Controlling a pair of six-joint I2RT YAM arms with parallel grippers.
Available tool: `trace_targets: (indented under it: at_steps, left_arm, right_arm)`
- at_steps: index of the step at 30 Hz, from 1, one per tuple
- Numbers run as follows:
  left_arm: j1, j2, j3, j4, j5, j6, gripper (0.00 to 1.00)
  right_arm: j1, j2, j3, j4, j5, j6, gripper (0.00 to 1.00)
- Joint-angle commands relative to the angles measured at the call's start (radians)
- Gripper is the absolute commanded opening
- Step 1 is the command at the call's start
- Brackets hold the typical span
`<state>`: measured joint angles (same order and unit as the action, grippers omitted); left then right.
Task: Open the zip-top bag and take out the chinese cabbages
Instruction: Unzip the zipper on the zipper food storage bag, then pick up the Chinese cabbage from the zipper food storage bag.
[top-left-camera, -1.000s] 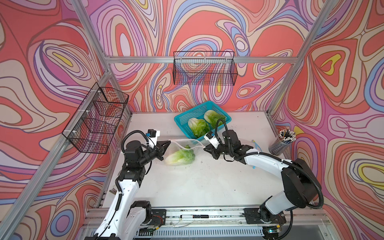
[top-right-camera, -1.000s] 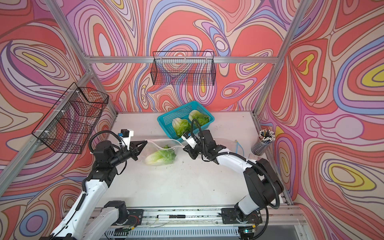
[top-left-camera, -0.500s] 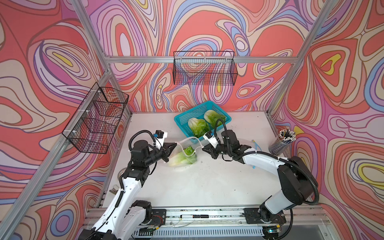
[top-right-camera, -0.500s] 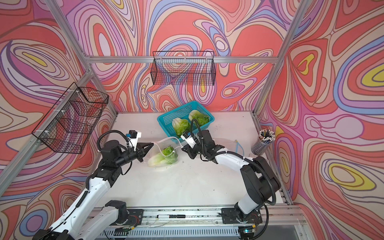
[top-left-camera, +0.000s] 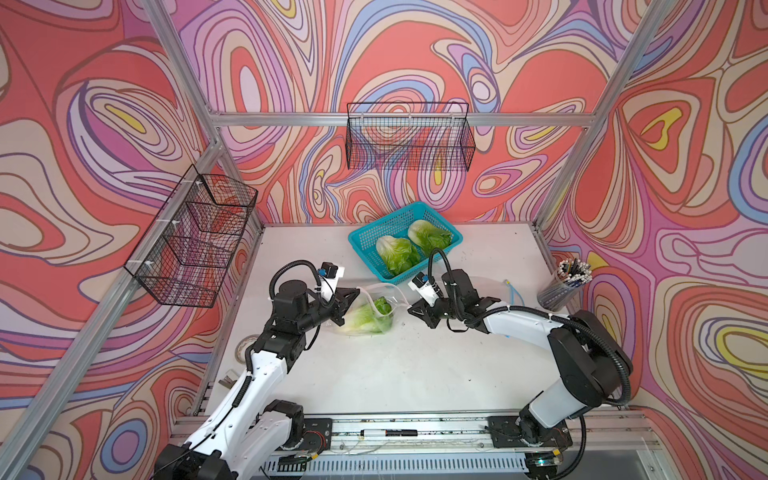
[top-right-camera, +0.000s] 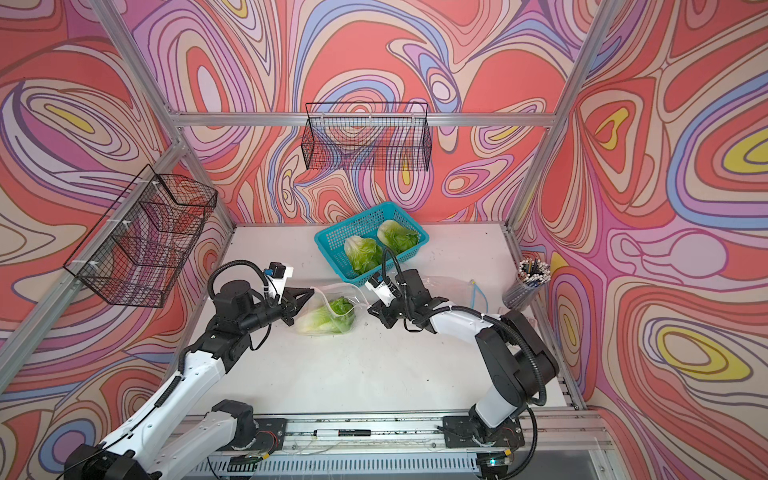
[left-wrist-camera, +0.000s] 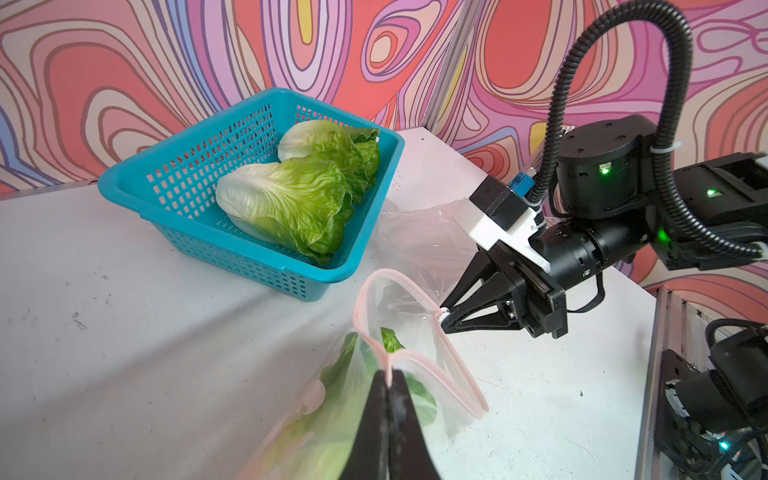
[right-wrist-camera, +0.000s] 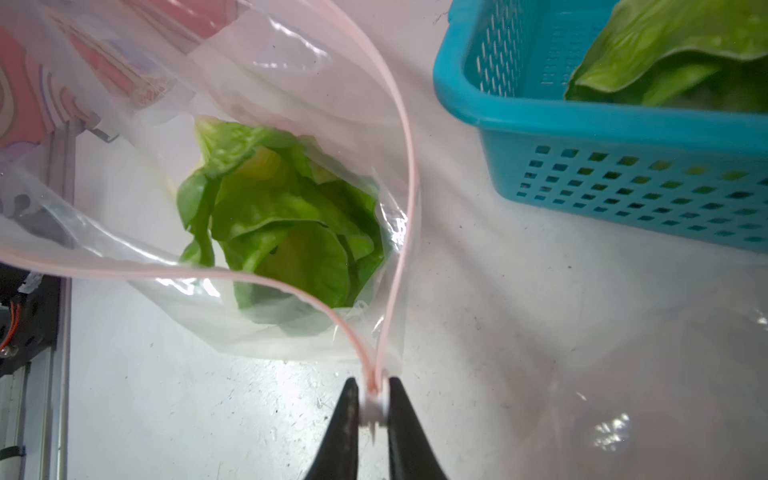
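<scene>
White table (top-left-camera: 415, 374); left gripper (left-wrist-camera: 390, 376) pinches bag rim (left-wrist-camera: 411, 286), right gripper (right-wrist-camera: 374, 399) its slider (right-wrist-camera: 372, 409); I'd grip the soft cabbage (right-wrist-camera: 282, 216) by its firmer base.

Inventory, counted:
- chinese cabbages (top-left-camera: 397, 254): three. Two lie in the teal basket (top-left-camera: 370, 239), one (top-left-camera: 365, 320) in a bag.
- teal basket: one, at twelve o'clock on the counter (top-left-camera: 415, 365).
- Clear bags: two, namely the pink-edged zip-top bag (top-left-camera: 380, 293) and a blue-trimmed bag (top-left-camera: 496, 286).
- Black wire baskets: two, one on the back wall (top-left-camera: 409, 137) and one on the side wall (top-left-camera: 195, 237).
- pencil cup (top-left-camera: 559, 291): one, at three o'clock.
- marker (top-left-camera: 388, 432): one, at six o'clock.
</scene>
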<state>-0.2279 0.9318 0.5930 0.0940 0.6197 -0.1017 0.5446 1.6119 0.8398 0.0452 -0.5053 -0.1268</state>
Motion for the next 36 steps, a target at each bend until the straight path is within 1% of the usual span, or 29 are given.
trace_targets:
  at_steps: [1, 2, 4, 10, 13, 17, 20, 23, 25, 30, 36]
  left_arm:
    - [-0.014, 0.013, -0.009, -0.027, 0.005, 0.020, 0.00]
    - [-0.018, 0.015, -0.008, -0.031, 0.002, 0.021, 0.00]
    - [-0.025, 0.019, -0.010, -0.031, -0.001, 0.023, 0.00]
    - [-0.041, 0.034, -0.006, -0.037, -0.006, 0.031, 0.00]
    - [-0.048, 0.034, -0.002, -0.047, -0.009, 0.038, 0.00]
    - [-0.052, 0.033, -0.002, -0.053, -0.011, 0.044, 0.00]
    - [-0.055, 0.033, -0.004, -0.051, -0.015, 0.045, 0.00]
    - [-0.059, 0.035, -0.003, -0.053, -0.015, 0.049, 0.00]
    - [-0.061, 0.036, -0.002, -0.061, -0.020, 0.054, 0.00]
    - [-0.065, 0.036, 0.000, -0.070, -0.030, 0.066, 0.00]
    - [-0.068, 0.042, 0.009, -0.079, -0.038, 0.079, 0.00]
  right_arm:
    - [-0.003, -0.040, -0.033, 0.006, 0.006, 0.004, 0.25]
    - [-0.003, -0.048, -0.040, 0.007, 0.011, 0.003, 0.30]
    - [-0.003, -0.057, -0.045, -0.007, 0.021, -0.006, 0.36]
    - [-0.004, -0.079, -0.042, -0.039, 0.039, -0.013, 0.41]
    - [-0.008, -0.123, -0.039, -0.062, 0.054, -0.006, 0.44]
    - [-0.025, -0.161, -0.008, -0.100, 0.024, 0.027, 0.48]
    - [-0.026, -0.125, 0.059, -0.158, -0.040, 0.070, 0.48]
    - [-0.025, -0.074, 0.091, -0.132, -0.127, 0.154, 0.45]
    - [-0.026, -0.048, 0.100, -0.099, -0.163, 0.207, 0.42]
    - [-0.026, -0.020, 0.096, -0.021, -0.208, 0.299, 0.40]
    - [-0.026, 0.025, 0.116, -0.016, -0.229, 0.343, 0.37]
